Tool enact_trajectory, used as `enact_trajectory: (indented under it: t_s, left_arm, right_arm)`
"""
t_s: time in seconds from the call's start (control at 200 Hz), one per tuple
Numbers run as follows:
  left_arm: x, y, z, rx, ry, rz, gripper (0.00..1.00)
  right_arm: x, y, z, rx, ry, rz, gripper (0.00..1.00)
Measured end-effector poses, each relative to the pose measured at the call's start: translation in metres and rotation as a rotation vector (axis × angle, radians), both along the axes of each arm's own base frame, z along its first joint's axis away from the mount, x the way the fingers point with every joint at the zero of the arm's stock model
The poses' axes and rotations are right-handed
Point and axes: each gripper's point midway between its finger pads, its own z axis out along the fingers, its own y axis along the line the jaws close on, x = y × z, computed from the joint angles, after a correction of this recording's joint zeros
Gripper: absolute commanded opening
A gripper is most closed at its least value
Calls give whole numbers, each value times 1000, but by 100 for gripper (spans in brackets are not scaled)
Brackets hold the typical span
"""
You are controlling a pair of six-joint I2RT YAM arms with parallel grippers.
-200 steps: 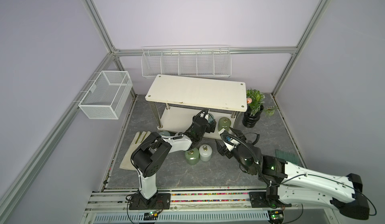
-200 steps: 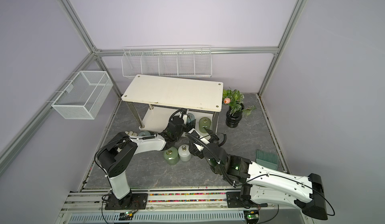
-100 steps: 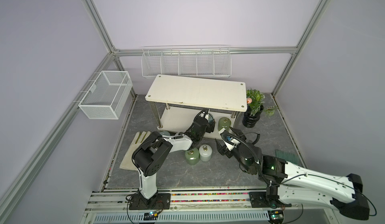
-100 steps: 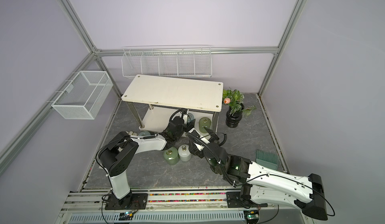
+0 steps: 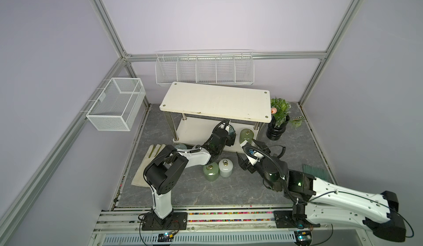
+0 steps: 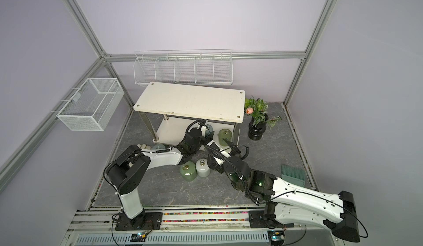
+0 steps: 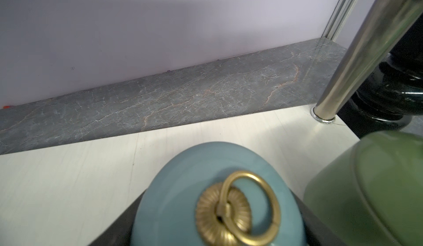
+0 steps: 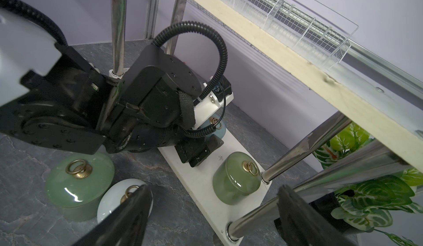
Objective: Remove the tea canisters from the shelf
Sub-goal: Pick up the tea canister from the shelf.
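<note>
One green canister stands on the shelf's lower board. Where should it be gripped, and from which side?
Best grip the green canister across its round body, below the shoulder. Come in level from the open front of the shelf: the top board covers it from above, and a chrome post stands close beside it. The ring pull looks too small.

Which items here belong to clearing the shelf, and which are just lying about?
Job: shelf; blue-grey canister and green canister on its lower tier; green floor canister; white floor canister; half-hidden pale canister.
Lying about: black plant vase, mesh basket, divided wire rack, glove, green brush.
</note>
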Motion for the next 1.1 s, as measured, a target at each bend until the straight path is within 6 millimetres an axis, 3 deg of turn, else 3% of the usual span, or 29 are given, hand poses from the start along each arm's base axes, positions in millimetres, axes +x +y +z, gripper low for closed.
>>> enact_trajectory:
  t_s: [0.41, 0.805, 1.104]
  left_arm:
    - [-21, 22, 57, -53, -82, -4, 80]
    - [-70, 77, 60, -35, -44, 19, 81]
    - [-101, 110, 79, -59, -59, 45, 81]
  right_arm:
    - [0, 2, 0, 6, 3, 11, 89]
    - [1, 11, -6, 1, 14, 34, 89]
    - [1, 20, -14, -8, 30, 57, 89]
